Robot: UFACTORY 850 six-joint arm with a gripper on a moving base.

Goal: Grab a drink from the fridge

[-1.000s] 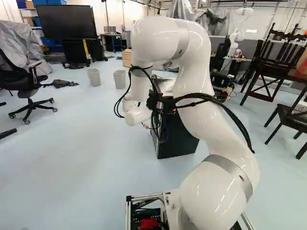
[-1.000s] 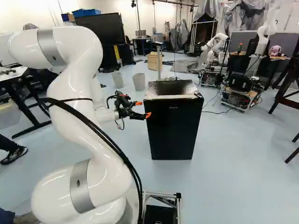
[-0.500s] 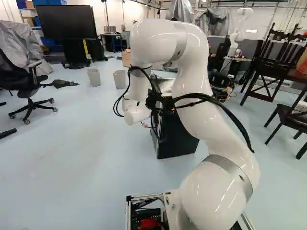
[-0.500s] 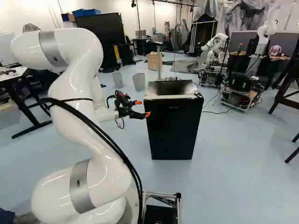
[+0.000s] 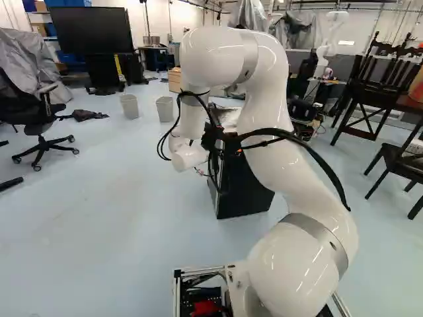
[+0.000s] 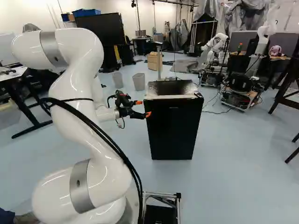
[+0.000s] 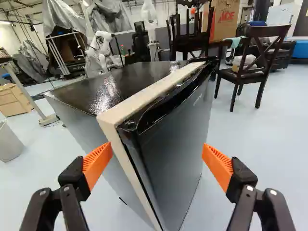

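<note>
The gripper is at the near left upper edge of the black fridge in the right base view. In the wrist view the gripper stands wide open, its orange pads apart, with the closed fridge ahead of and between them. One finger is toward the fridge's side wall, the other out past the front of its door; whether either touches cannot be told. In the left base view the arm partly hides the fridge. No drink shows.
Two grey bins and a wooden drawer cabinet stand behind the fridge. Another robot and a cart are farther back at the right. Dark chairs stand at the right of the left base view, an office chair at its left.
The arm's upper part has shifted very slightly, mostly in the first half second, with the gripper staying by the fridge's edge. The fridge and the base have not moved.
</note>
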